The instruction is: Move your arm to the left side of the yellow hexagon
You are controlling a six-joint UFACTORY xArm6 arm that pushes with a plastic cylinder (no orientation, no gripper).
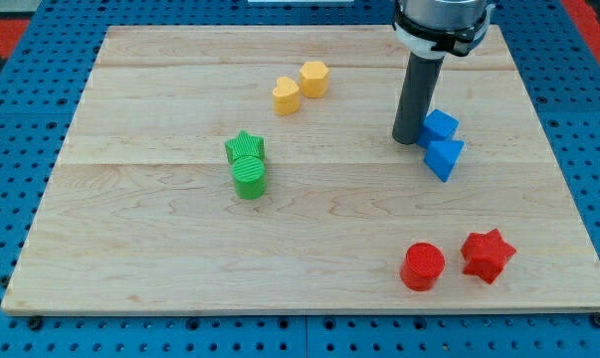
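Note:
The yellow hexagon sits near the view's top centre of the wooden board. A yellow heart-shaped block touches its lower left. My tip is at the end of the dark rod, well to the right of the yellow hexagon and lower in the view. The tip stands right beside the left edge of two blue blocks.
A green star and a green cylinder sit together left of centre. A red cylinder and a red star lie at the view's bottom right. A blue pegboard surrounds the board.

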